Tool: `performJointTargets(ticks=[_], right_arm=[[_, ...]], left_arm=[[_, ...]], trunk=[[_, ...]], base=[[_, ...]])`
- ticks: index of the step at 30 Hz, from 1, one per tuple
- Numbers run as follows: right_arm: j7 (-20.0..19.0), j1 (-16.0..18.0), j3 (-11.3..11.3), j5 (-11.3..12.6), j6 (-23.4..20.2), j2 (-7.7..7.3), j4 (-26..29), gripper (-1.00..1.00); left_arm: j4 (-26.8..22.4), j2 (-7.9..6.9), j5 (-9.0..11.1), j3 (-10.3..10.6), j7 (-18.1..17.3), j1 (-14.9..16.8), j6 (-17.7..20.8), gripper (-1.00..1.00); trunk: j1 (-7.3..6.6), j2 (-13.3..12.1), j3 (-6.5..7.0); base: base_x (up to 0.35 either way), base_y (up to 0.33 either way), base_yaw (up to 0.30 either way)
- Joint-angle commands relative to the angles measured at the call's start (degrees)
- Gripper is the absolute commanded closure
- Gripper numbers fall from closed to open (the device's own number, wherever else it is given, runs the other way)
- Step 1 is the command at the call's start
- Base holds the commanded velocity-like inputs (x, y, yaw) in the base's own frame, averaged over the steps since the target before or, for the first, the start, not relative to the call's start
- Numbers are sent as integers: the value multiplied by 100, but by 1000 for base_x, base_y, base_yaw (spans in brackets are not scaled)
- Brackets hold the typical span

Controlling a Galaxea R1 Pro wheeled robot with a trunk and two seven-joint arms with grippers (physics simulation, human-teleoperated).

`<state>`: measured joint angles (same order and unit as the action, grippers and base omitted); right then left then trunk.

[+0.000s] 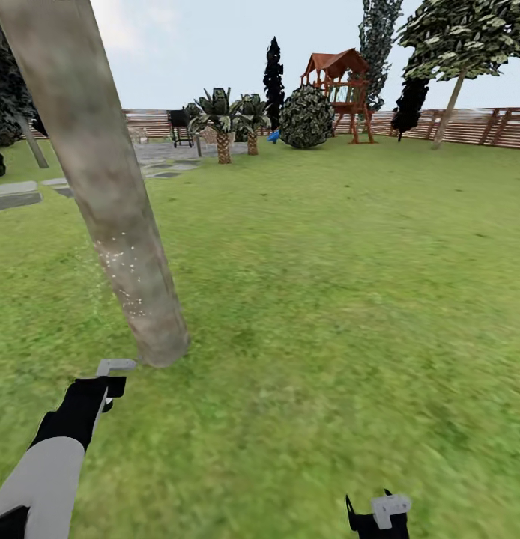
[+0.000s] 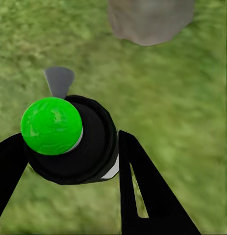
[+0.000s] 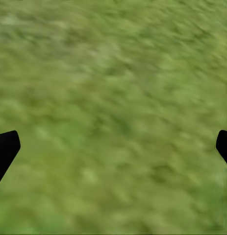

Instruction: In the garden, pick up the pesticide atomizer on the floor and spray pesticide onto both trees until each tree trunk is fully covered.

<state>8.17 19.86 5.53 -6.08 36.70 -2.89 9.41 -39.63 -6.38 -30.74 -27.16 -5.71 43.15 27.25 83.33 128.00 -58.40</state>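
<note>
A thick, pale grey-brown mottled tree trunk (image 1: 103,187) leans up through the left of the head view. Fine white specks (image 1: 125,273) dot its lower part. My left gripper (image 1: 103,385) is just in front of the trunk's base and is shut on the pesticide atomizer (image 1: 115,367). In the left wrist view the atomizer (image 2: 76,147) shows a black top, a bright green spot and a grey nozzle pointing towards the trunk base (image 2: 150,19), with the left gripper (image 2: 71,139) closed around it. My right gripper (image 1: 376,513) hangs open over grass, and its view (image 3: 116,142) has nothing between the fingers.
Grass lawn (image 1: 327,262) stretches ahead to a brown slat fence (image 1: 485,123). Far off stand short palms (image 1: 224,123), a round shrub (image 1: 306,116), a wooden play tower (image 1: 339,86) and a leafy tree with a thin pale trunk (image 1: 449,105). Stone pavers (image 1: 16,196) lie at the left.
</note>
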Motion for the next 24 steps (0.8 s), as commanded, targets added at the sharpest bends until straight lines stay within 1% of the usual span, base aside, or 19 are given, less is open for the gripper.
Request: performJointTargets(ticks=[1,7,24], right_arm=[[0,0,0,1,1,0,0,-100],[0,0,0,-6,4,-9,-1,-100],[0,0,0,-3,4,-10,-1,-100]], left_arm=[[-1,12,-16,0,0,1,-3,100],[-1,31,-17,0,0,1,-9,100],[-11,16,-37,-16,18,1,-10,100]], trunk=[[0,0,0],[0,0,0],[0,0,0]], base=[[160,-260,52],[170,-249,10],[174,-244,3]])
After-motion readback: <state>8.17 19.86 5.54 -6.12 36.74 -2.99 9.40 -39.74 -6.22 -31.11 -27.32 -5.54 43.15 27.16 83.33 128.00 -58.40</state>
